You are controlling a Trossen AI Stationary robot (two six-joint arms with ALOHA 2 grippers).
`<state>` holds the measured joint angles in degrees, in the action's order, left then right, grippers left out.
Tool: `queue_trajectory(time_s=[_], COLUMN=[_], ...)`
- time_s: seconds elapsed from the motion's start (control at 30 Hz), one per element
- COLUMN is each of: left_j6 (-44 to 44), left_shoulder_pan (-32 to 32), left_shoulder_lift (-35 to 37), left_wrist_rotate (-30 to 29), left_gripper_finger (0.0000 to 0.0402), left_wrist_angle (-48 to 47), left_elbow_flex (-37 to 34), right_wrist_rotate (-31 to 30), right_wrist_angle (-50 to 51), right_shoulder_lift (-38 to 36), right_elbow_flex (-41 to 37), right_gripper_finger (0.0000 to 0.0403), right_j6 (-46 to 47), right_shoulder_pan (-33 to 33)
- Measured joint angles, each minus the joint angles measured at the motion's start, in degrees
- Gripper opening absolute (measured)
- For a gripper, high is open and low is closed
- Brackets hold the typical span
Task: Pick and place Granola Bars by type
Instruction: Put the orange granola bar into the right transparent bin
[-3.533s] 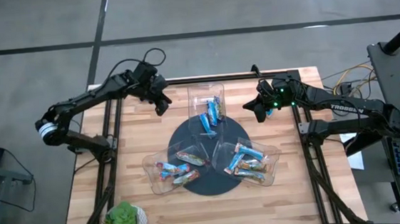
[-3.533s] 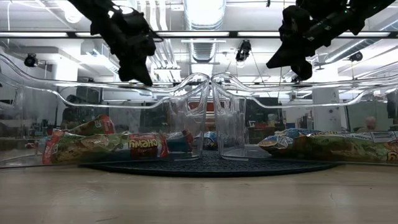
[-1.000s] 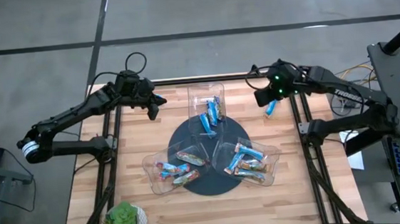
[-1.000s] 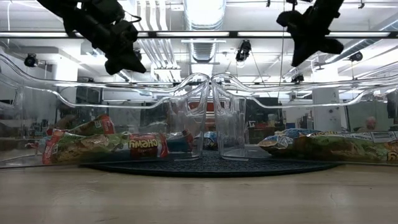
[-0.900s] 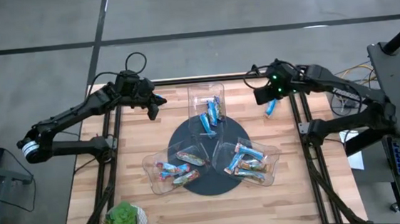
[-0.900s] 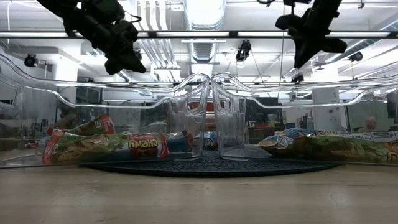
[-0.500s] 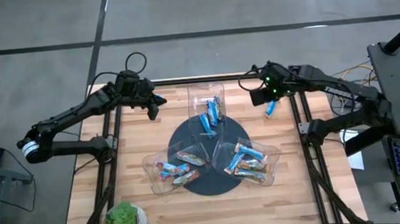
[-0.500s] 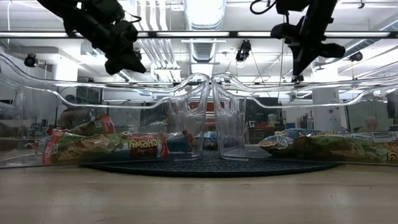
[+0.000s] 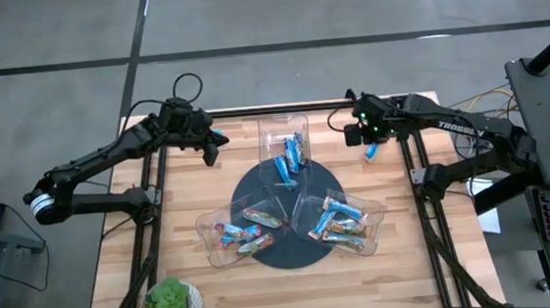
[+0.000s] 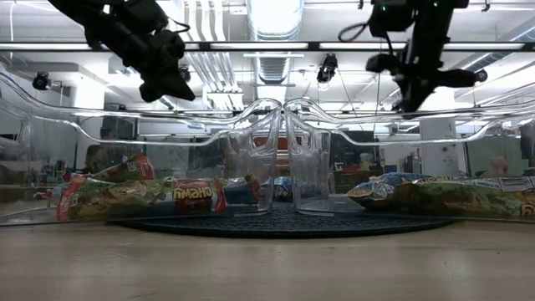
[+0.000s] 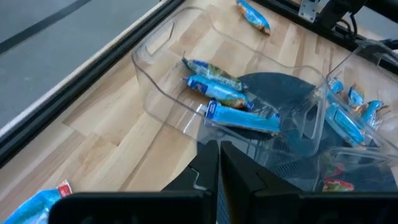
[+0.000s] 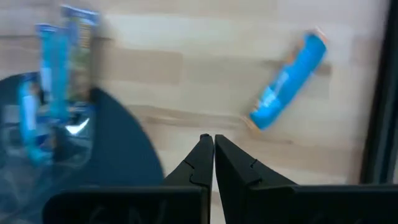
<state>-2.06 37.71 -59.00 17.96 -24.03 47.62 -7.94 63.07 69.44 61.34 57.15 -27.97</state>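
Light wooden worktop [image 9: 411,261], dark round mat [image 9: 258,187] at its centre, loose blue granola bar [image 9: 372,148] near the right edge, small potted plant [image 9: 172,302] at one corner

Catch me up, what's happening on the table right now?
Granola bars are being sorted into three clear trays on a dark round mat. Most bars already lie in the trays. Both grippers are shut and empty. The right gripper hangs above a loose blue bar lying on the wood near the table's far right side. The left gripper hovers at the far left, where another blue bar lies on the wood. Neither loose bar is gripped yet.
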Motion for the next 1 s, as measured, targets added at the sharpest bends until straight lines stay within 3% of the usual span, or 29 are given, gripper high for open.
queue_trajectory(time_s=[0.3, 0.77, 1.0], left_j6=[-1.2, -1.3, -1.5], left_shoulder_pan=[0.0, 0.0, 0.0], left_shoulder_lift=[0.0, 0.0, 0.0], left_wrist_rotate=[0.0, 0.0, 0.0], left_gripper_finger=[0.0, 0.0, 0.0], left_wrist_angle=[0.1, 0.0, 0.0], left_elbow_flex=[-1.1, -1.1, -1.1], right_wrist_rotate=[0.3, -2.8, -5.9], right_wrist_angle=[0.7, -1.5, -12.2], right_shoulder_lift=[-0.4, -0.3, -0.3], right_elbow_flex=[-7.3, -13.1, -18.1], right_gripper_finger=[0.0027, 0.0209, 0.0254], right_j6=[10.8, 20.7, 21.7], right_shoulder_pan=[-0.2, -5.2, -6.8])
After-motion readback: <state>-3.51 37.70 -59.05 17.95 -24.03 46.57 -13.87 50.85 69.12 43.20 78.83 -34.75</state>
